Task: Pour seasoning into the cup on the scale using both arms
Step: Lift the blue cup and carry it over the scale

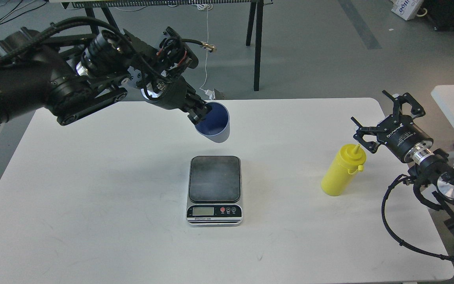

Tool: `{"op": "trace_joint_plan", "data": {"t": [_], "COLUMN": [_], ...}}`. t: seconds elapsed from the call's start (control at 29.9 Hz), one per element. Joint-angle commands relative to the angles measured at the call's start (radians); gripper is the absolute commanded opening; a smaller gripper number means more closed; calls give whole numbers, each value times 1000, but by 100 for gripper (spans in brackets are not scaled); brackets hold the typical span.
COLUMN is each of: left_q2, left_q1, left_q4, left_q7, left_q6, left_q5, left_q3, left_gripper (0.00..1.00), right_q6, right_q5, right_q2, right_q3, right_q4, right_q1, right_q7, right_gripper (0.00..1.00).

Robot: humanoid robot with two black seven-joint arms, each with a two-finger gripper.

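Two sets of jaws: left gripper (200, 111) pinching the cup (213, 122) rim, right gripper (384, 118) spread beside the seasoning (341, 171).

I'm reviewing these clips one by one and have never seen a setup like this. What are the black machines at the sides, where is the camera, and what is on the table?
This single picture is taken from the robot's own head, looking forward and down at a white table. The black machines are its two arms, each ending in a two-finger gripper.

The left gripper is shut on the rim of a pale blue cup, holding it tilted in the air, beyond the scale. The right gripper is open and holds nothing; it sits just beyond a yellow squeeze bottle, which stands upright on the table.

In the middle lies a flat kitchen scale with a dark plate, a small display and round buttons. Nothing is on its plate yet.
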Motion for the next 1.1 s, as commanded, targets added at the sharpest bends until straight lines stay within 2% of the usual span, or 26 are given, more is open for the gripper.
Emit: {"op": "trace_joint_plan", "data": {"t": [0.0,0.33,0.87,0.97,1.07], "left_q2": [-5,64,49,49,49], "left_q1": [11,51,81,85,88], "left_q4": [-3,-116,-112,-112,-112], "left_q7": [0,0,0,0,0], "left_q6": [0,0,0,0,0], "left_q5": [2,4,0,-4,-10], "left_q3": [51,80,66,64,61], "left_gripper": [4,4,5,7,15], "right_q6": [0,0,0,0,0], "right_q5": [0,0,0,0,0], "right_q2": [0,3,2,2,3], "right_q3": [0,0,0,-2,-2], "right_q4": [-6,-7,-24,-24,-24], "right_q1": [0,-1,-1,-1,-1], "right_q7": [1,1,6,6,6], "right_gripper": [99,99,99,99,99]}}
